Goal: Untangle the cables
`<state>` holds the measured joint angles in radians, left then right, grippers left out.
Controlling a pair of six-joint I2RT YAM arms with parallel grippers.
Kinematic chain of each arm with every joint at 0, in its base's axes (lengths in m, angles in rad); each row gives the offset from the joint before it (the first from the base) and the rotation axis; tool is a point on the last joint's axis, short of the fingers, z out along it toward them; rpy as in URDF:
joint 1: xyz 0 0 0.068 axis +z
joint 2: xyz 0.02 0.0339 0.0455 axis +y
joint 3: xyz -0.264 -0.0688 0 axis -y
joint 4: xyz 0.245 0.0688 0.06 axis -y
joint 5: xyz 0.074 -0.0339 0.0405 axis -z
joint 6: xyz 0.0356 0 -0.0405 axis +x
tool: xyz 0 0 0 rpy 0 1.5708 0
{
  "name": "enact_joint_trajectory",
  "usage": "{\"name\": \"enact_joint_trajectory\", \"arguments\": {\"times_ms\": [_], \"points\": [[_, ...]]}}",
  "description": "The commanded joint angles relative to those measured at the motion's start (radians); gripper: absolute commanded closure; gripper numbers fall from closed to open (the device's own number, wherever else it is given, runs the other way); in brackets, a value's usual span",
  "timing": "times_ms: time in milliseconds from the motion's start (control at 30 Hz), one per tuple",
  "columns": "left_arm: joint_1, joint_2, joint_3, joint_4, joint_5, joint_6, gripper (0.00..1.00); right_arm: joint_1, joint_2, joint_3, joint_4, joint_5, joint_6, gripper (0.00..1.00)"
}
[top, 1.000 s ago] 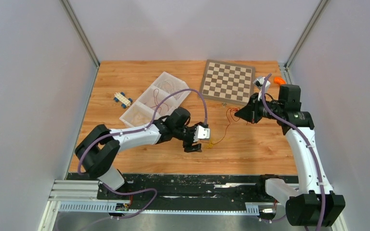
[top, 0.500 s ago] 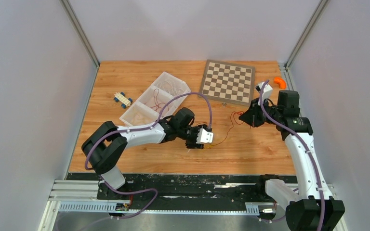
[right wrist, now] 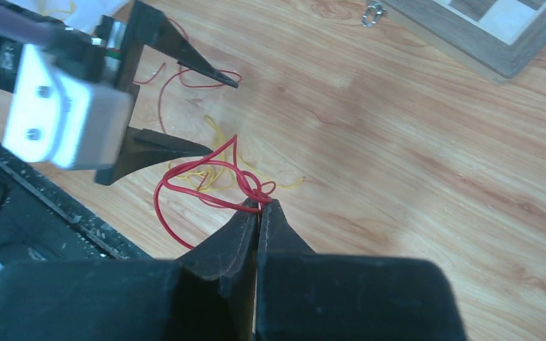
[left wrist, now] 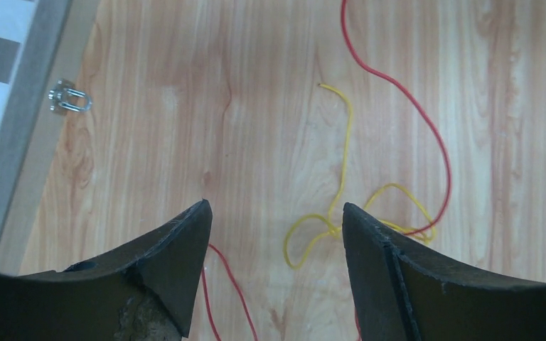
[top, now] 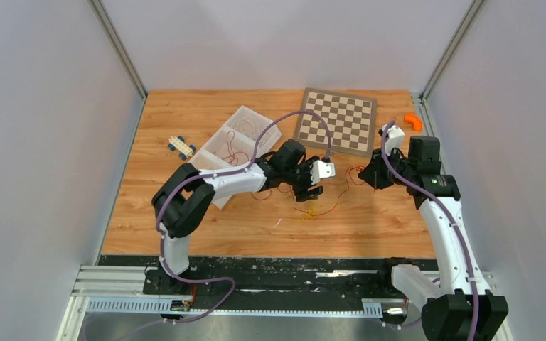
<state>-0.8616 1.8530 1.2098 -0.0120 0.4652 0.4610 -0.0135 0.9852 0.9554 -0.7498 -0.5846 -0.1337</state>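
A thin red cable (top: 338,195) and a thin yellow cable (top: 311,212) lie looped together on the wooden table. My right gripper (top: 365,172) is shut on a knot of the red cable (right wrist: 163,206), holding it above the table; the yellow cable (right wrist: 217,135) lies beneath it. My left gripper (top: 311,186) is open and empty, hovering just above the table. In the left wrist view the yellow cable (left wrist: 345,163) lies between and beyond the left gripper's (left wrist: 274,213) fingertips, with the red cable (left wrist: 405,92) to its right. The left gripper (right wrist: 222,117) also shows in the right wrist view.
A chessboard (top: 336,121) lies at the back, with a small metal clasp (left wrist: 67,99) by its near edge. A clear compartment tray (top: 217,153) with more wires sits at the left. A small blue-and-white toy (top: 180,145) and an orange piece (top: 413,121) lie at the sides.
My left gripper has moved away from the front and to the right, towards the chessboard, and now hovers open over the yellow cable. My right gripper has moved down and a little to the right, turning, and still grips the red cable.
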Motion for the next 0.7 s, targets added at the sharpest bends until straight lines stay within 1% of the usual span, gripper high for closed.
{"name": "enact_joint_trajectory", "arguments": {"times_ms": [0, 133, 200, 233, 267, 300, 333, 367, 400, 433, 500, 533, 567, 600, 667], "points": [[0.000, 0.104, 0.147, -0.189, 0.009, -0.004, 0.26, 0.001, -0.001, 0.004, 0.021, 0.111, -0.061, 1.00], [-0.003, 0.122, 0.157, -0.279, 0.080, 0.057, 0.36, -0.004, 0.033, -0.031, 0.021, 0.167, -0.130, 1.00], [-0.003, 0.128, 0.179, -0.333, 0.103, 0.079, 0.45, -0.031, 0.058, -0.055, 0.032, 0.170, -0.151, 1.00], [-0.003, 0.129, 0.190, -0.375, 0.110, 0.089, 0.55, -0.045, 0.076, -0.061, 0.035, 0.162, -0.155, 1.00], [-0.003, 0.127, 0.212, -0.393, 0.120, 0.093, 0.61, -0.055, 0.101, -0.062, 0.037, 0.155, -0.161, 1.00], [-0.004, 0.122, 0.221, -0.424, 0.125, 0.102, 0.70, -0.062, 0.125, -0.063, 0.036, 0.153, -0.174, 1.00], [-0.004, 0.107, 0.238, -0.434, 0.133, 0.105, 0.75, -0.065, 0.147, -0.063, 0.036, 0.158, -0.189, 1.00], [-0.002, 0.079, 0.245, -0.443, 0.138, 0.106, 0.87, -0.065, 0.168, -0.063, 0.036, 0.162, -0.205, 1.00], [-0.001, 0.063, 0.258, -0.439, 0.145, 0.099, 0.94, -0.065, 0.187, -0.066, 0.036, 0.170, -0.222, 1.00], [0.003, 0.021, 0.264, -0.406, 0.154, 0.060, 0.99, -0.065, 0.204, -0.067, 0.039, 0.183, -0.236, 1.00], [0.016, -0.052, 0.298, -0.343, 0.185, -0.028, 1.00, -0.064, 0.236, -0.075, 0.045, 0.197, -0.265, 1.00], [0.021, -0.079, 0.330, -0.286, 0.188, -0.116, 1.00, -0.065, 0.250, -0.081, 0.052, 0.213, -0.279, 1.00], [0.039, -0.130, 0.347, -0.254, 0.183, -0.166, 1.00, -0.065, 0.263, -0.089, 0.060, 0.232, -0.299, 1.00], [0.051, -0.154, 0.388, -0.195, 0.174, -0.259, 1.00, -0.065, 0.276, -0.107, 0.069, 0.262, -0.324, 1.00], [0.096, -0.215, 0.460, -0.119, 0.154, -0.381, 1.00, -0.068, 0.299, -0.149, 0.092, 0.325, -0.382, 1.00]]}}
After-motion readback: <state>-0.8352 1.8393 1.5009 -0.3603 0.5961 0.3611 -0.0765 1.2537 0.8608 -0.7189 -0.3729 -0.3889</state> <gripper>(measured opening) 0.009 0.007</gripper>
